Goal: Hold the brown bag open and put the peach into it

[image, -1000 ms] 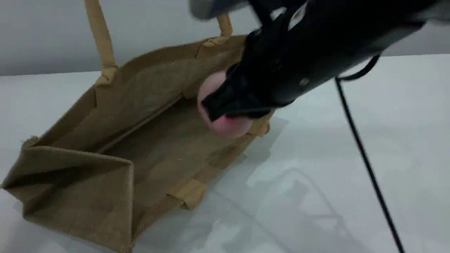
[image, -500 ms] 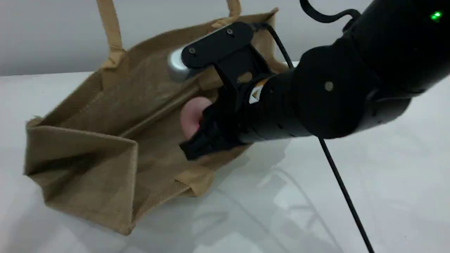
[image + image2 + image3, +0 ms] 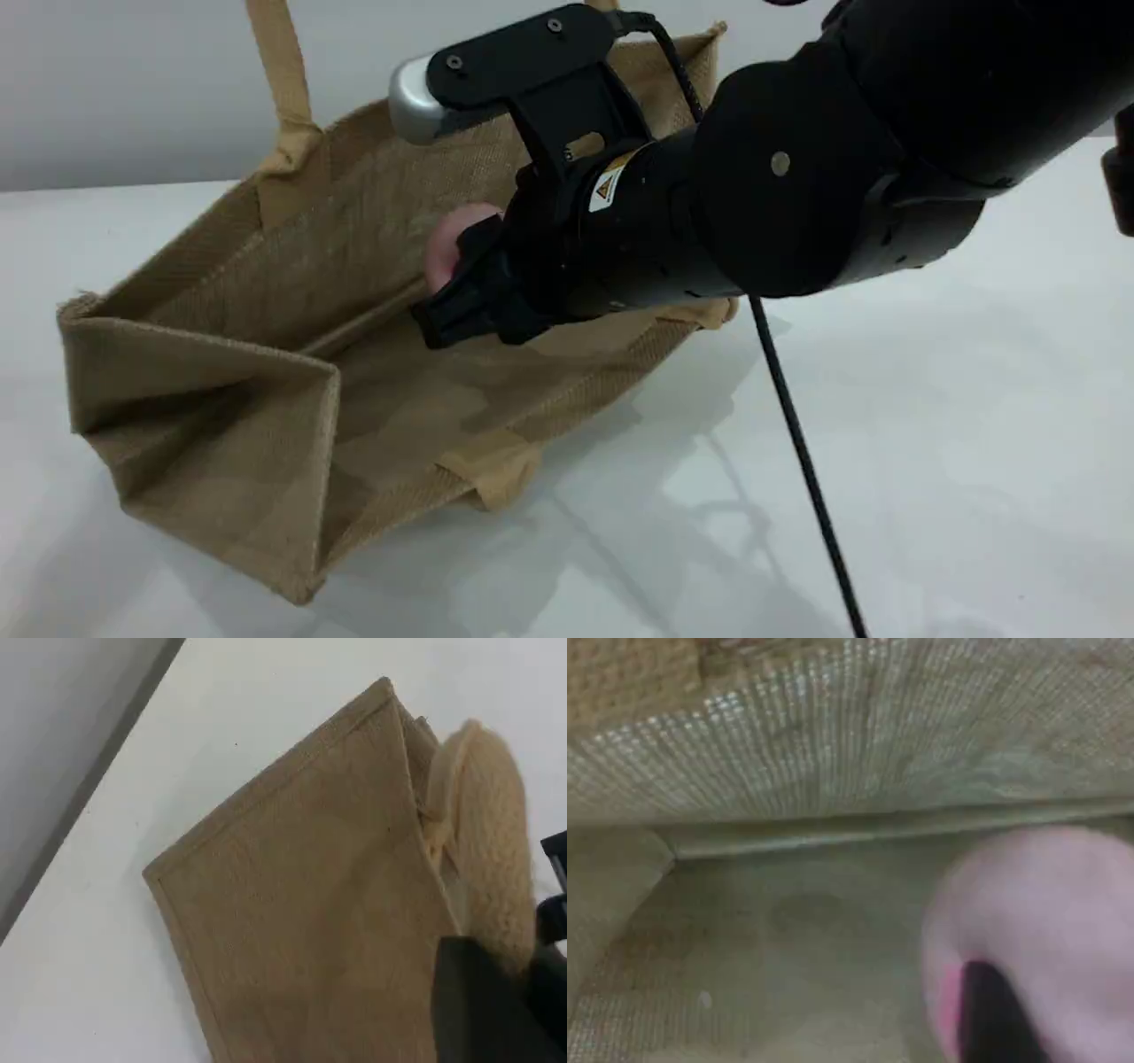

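We find the peach (image 3: pixel 454 237) upper centre of the scene view, inside the mouth of the brown bag (image 3: pixel 266 292), against the right end effector (image 3: pixel 452 285); whether that one grips it we cannot tell; the left end effector (image 3: pixel 514 966), closed, pinches the handle (image 3: pixel 487 833) at lower right of its view; the bag rests on the worktop (image 3: pixel 930 399).
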You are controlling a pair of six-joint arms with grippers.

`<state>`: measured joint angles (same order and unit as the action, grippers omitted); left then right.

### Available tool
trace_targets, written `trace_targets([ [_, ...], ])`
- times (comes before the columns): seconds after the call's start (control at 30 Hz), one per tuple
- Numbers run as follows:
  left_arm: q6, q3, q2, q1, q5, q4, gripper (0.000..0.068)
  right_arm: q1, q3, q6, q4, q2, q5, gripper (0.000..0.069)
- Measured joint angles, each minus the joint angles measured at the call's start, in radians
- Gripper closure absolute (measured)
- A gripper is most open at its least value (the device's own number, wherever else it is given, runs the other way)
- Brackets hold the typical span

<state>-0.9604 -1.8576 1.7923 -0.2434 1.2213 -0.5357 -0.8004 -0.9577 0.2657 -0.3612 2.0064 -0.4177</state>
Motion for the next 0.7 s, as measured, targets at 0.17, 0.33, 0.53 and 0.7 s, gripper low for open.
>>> trace_targets([
  [0.17, 0.000, 0.000, 0.000, 0.000, 0.000, 0.000, 0.0589, 0.002, 0.000, -0.003, -0.040, -0.002, 0.000, 0.0204],
  [0.33, 0.003, 0.000, 0.000, 0.000, 0.001, 0.000, 0.0589, 0.012, 0.000, 0.043, -0.111, -0.027, 0.026, 0.0126],
  [0.53, 0.004, 0.000, 0.000, 0.000, 0.000, 0.001, 0.0589, 0.064, 0.000, 0.146, -0.168, -0.125, 0.148, 0.0122],
  [0.7, 0.024, 0.000, 0.000, 0.000, 0.000, 0.001, 0.0589, 0.153, 0.000, 0.230, -0.185, -0.229, 0.281, 0.0121],
])
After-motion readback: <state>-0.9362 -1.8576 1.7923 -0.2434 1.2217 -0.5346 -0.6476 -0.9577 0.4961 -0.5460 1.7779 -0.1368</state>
